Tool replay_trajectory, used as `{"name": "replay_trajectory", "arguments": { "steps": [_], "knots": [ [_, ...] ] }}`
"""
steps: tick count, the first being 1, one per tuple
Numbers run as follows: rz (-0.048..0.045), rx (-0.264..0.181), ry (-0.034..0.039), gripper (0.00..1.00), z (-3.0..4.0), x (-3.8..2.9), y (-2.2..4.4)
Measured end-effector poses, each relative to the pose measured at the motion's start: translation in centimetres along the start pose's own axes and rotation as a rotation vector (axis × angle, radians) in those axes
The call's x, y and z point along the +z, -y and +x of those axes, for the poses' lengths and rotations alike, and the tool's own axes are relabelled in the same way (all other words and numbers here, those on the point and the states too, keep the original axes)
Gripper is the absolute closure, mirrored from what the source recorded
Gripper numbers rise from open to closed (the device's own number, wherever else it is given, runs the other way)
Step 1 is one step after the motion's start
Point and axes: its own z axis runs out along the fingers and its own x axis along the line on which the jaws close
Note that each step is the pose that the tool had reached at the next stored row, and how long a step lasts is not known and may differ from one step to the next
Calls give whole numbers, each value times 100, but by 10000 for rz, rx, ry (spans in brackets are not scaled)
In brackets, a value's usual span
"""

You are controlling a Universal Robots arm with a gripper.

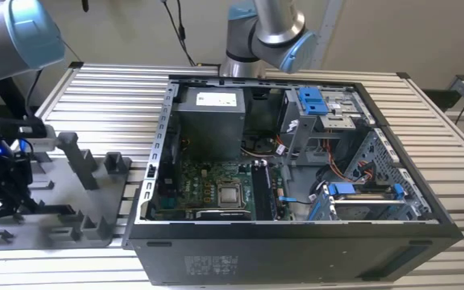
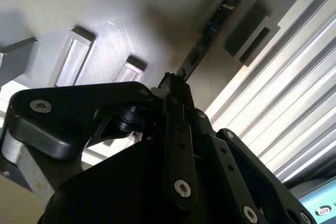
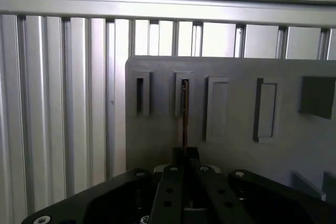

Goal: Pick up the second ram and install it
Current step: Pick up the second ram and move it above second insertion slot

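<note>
The second ram [image 3: 185,114] shows edge-on as a thin dark stick. Its far end stands in a slot of the grey holder tray [image 3: 241,150]. In the second wrist view the second ram [image 2: 210,30] runs from a grey slot block down to my gripper [image 2: 170,83]. My gripper [image 3: 186,154] is shut on the stick's middle, its black fingers [image 3: 178,156] pressed together around it. In the exterior view my gripper [image 1: 6,193] hangs over the holder tray [image 1: 63,232] at the exterior view's left.
An open computer case [image 1: 296,254] lies to the exterior view's right of the tray. Inside are a green motherboard [image 1: 203,184], a silver processor [image 1: 230,194] and dark memory slots [image 1: 262,192] beside it. Grey holder blocks [image 1: 79,158] rise from the tray. The table is slatted aluminium [image 1: 111,90].
</note>
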Motion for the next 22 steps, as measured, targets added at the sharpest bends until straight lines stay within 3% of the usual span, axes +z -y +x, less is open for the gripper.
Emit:
{"name": "replay_trajectory", "arguments": {
  "steps": [17,22],
  "knots": [
    [1,6,1,86,-4,-254,5],
    [3,182,9,86,-4,-302,5]
  ]
}}
